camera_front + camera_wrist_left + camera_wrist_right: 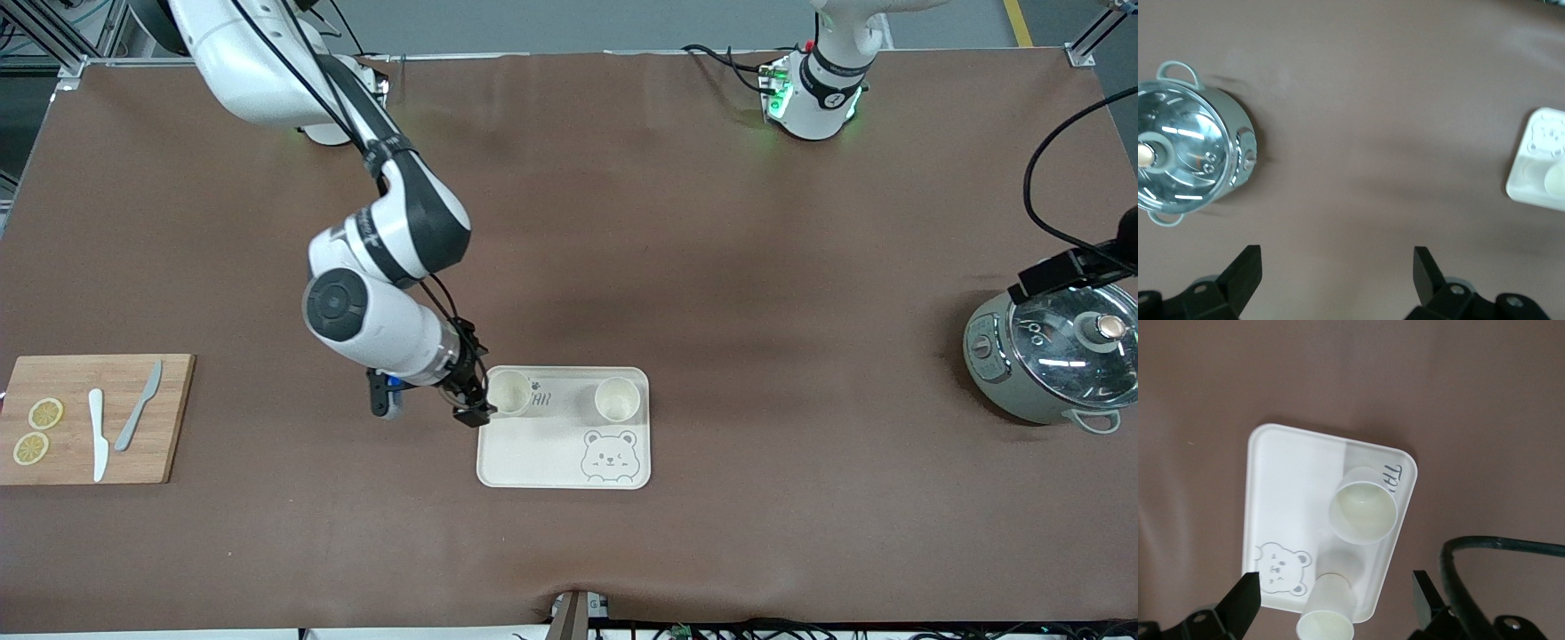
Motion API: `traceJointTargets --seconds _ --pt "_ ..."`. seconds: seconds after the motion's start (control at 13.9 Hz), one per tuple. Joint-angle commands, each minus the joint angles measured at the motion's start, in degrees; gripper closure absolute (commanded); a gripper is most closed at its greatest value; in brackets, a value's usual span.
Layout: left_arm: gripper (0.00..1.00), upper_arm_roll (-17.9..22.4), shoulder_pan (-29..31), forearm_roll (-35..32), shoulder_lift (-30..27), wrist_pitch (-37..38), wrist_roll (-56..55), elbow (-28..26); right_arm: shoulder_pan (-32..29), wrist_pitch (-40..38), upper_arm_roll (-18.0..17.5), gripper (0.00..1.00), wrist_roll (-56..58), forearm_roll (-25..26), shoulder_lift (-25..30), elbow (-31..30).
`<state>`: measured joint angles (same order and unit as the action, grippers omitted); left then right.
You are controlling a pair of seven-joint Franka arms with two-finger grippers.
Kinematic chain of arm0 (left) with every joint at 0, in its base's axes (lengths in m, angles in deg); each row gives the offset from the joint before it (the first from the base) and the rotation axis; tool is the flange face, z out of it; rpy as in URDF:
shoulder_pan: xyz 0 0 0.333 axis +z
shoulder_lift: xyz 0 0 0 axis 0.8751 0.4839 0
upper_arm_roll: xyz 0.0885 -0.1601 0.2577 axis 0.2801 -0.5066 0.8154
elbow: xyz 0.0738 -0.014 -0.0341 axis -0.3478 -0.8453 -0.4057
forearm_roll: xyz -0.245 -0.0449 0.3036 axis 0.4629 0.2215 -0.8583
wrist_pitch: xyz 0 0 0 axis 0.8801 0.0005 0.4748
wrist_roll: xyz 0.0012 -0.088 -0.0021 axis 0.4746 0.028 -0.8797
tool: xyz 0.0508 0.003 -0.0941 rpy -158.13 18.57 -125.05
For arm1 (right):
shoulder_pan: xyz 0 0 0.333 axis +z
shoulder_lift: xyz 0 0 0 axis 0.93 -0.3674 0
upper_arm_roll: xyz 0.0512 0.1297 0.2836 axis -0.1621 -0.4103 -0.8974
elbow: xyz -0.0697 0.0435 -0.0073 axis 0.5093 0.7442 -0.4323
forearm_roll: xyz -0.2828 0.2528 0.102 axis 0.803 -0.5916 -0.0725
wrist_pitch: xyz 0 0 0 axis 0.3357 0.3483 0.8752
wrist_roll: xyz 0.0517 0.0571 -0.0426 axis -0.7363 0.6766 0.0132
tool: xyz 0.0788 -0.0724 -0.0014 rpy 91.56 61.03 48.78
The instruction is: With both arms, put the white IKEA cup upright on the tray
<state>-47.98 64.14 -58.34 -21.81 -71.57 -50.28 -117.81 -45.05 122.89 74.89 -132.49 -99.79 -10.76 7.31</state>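
A robot lab: aluminium frame (pixel 53 40), cables, brown-covered table (pixel 622 222).

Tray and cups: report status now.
Right gripper open beside one cup. Left gripper open, moving high over bare table near the cooker. Both cups upright on tray; other cup clear. Nothing blocking.

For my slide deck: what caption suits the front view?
Two cups upright on the tray, right claw open beside one.

Brown table (pixel 622 222) carries tray (pixel 551 462), cutting board (pixel 173 418), cooker (pixel 1049 364).
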Motion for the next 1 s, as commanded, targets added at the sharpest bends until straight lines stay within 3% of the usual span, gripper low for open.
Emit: traceJointTargets --seconds 0.0,0.22,0.36,0.65,0.93 --pt "0.0 -0.82 0.52 -0.93 -2.93 1.11 1.07 -2.02 -1.86 -5.76 0.05 0.0 4.97 -0.17 4.67 -1.02" --pt "0.0 0.67 -3.15 -1.54 -7.75 1.02 0.98 -7.63 -5.89 -14.37 0.05 0.0 14.57 -0.25 9.77 -2.25" --pt "0.0 2.6 -5.09 -1.55 -10.56 0.67 0.9 -11.84 -7.39 -15.19 0.14 0.0 22.03 0.45 15.12 -8.54" --pt "0.0 2.7 -5.89 -1.63 -18.65 -3.72 0.9 -22.92 -10.82 -14.13 0.14 0.0 36.44 1.59 25.15 -20.34" --pt "0.0 2.35 -5.45 -1.72 -19.72 -3.46 0.98 -23.38 -14.15 -17.89 0.14 0.0 52.79 5.29 30.87 -23.87"
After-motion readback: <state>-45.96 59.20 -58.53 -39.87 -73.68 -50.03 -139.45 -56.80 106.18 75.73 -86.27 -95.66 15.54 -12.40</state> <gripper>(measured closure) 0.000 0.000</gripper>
